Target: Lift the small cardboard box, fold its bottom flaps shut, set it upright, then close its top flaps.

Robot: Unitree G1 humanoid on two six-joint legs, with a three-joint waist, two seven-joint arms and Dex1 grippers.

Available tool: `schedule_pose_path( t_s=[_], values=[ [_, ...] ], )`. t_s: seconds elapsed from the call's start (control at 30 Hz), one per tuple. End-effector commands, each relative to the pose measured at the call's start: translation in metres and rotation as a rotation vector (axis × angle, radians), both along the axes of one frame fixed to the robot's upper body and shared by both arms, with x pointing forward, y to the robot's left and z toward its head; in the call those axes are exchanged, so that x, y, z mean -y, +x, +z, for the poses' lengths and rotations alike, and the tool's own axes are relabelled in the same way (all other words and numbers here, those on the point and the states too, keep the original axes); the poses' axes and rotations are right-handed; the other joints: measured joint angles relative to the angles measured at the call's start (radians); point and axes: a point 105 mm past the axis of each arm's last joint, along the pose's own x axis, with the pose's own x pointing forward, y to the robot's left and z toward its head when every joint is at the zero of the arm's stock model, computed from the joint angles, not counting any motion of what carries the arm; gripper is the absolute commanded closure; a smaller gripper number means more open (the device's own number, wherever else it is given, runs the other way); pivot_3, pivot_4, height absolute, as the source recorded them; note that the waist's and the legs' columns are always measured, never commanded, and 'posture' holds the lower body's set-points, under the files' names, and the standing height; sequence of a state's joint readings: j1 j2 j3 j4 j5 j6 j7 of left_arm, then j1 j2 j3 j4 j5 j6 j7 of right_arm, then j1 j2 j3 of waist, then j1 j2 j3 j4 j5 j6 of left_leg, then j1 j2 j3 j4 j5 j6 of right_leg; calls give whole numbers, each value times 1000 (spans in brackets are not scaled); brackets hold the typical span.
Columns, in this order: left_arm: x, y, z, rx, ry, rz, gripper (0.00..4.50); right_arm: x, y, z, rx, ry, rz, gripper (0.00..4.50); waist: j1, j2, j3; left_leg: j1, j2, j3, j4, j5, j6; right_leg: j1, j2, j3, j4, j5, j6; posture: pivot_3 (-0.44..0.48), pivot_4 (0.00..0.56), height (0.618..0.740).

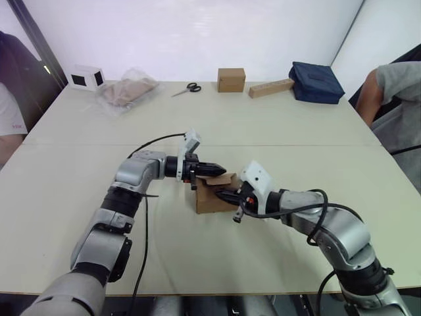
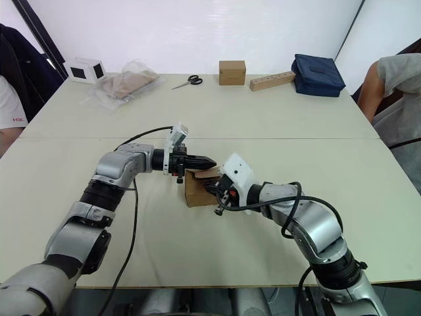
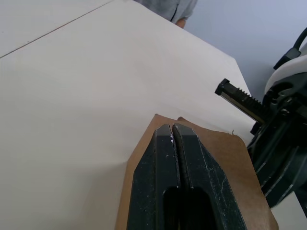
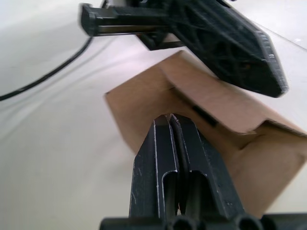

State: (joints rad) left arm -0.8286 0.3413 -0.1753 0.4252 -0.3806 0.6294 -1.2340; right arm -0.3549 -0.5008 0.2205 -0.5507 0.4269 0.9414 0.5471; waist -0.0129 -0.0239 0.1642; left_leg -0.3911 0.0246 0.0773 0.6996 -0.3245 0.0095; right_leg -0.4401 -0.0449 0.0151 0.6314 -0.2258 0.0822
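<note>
The small cardboard box [image 2: 200,187] stood on the bench [image 2: 263,118] between the clenched left gripper [image 2: 205,162], pressing a top flap, and the clenched right gripper [image 2: 214,189] at its side, so closing the top seemed underway, not finished.
</note>
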Motion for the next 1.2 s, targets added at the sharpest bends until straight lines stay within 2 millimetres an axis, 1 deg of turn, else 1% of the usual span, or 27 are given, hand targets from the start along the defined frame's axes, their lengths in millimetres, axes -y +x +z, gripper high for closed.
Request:
schedule_pose_path(
  t_s=[0.03, 0.17, 0.3, 0.4, 0.53, 0.63, 0.83, 0.93, 1.2],
  values=[
    [2, -3, 10, 40, -15, -16, 4483, -2, -2, 9, 34, 18, 19, 4500, 0, 0, 0, 0, 0, 0, 0, 0, 0, 0, 0, 0, 0, 0, 0, 0, 150, 740],
    [1, -5, 6, 33, 4, -26, 4483, -3, -11, 22, 35, 48, 73, 4500, 0, 0, 0, 0, 0, 0, 0, 0, 0, 0, 0, 0, 0, 0, 0, 0, 150, 740],
    [1, -7, 2, 27, 11, -29, 4483, -4, -21, 27, 34, 42, 117, 4500, 1, 0, 0, 0, 0, 0, 0, 0, 0, 0, 0, 0, 0, 0, 0, 0, 150, 740],
    [2, -8, 0, 28, 17, -33, 4483, -5, -23, 28, 38, 38, 128, 4500, 1, 0, 0, 0, 0, 0, 0, 0, 0, 0, 0, 0, 0, 0, 0, 0, 150, 740],
    [4, -8, 0, 26, 10, -30, 4483, -3, -13, 30, 46, 46, 86, 4500, 1, 0, 0, 0, 0, 0, 0, 0, 0, 0, 0, 0, 0, 0, 0, 0, 150, 740],
    [5, -7, 2, 26, 3, -26, 4483, -1, -9, 18, 47, -27, 78, 4500, 0, 0, 0, 0, 0, 0, 0, 0, 0, 0, 0, 0, 0, 0, 0, 0, 150, 740],
    [5, -7, 3, 29, 1, -16, 4483, 1, -5, 8, 46, -70, 67, 4500, 1, 0, 0, 0, 0, 0, 0, 0, 0, 0, 0, 0, 0, 0, 0, 0, 150, 740],
    [5, -7, 5, 29, -11, -10, 4483, 2, 0, 7, 59, -71, 49, 4500, 1, 0, 0, 0, 0, 0, 0, 0, 0, 0, 0, 0, 0, 0, 0, 0, 150, 740],
    [4, -9, 4, 37, -13, -2, 4483, 3, 11, 9, 79, -43, 17, 4500, 0, 0, 0, 0, 0, 0, 0, 0, 0, 0, 0, 0, 0, 0, 0, 0, 150, 740]
  ],
)
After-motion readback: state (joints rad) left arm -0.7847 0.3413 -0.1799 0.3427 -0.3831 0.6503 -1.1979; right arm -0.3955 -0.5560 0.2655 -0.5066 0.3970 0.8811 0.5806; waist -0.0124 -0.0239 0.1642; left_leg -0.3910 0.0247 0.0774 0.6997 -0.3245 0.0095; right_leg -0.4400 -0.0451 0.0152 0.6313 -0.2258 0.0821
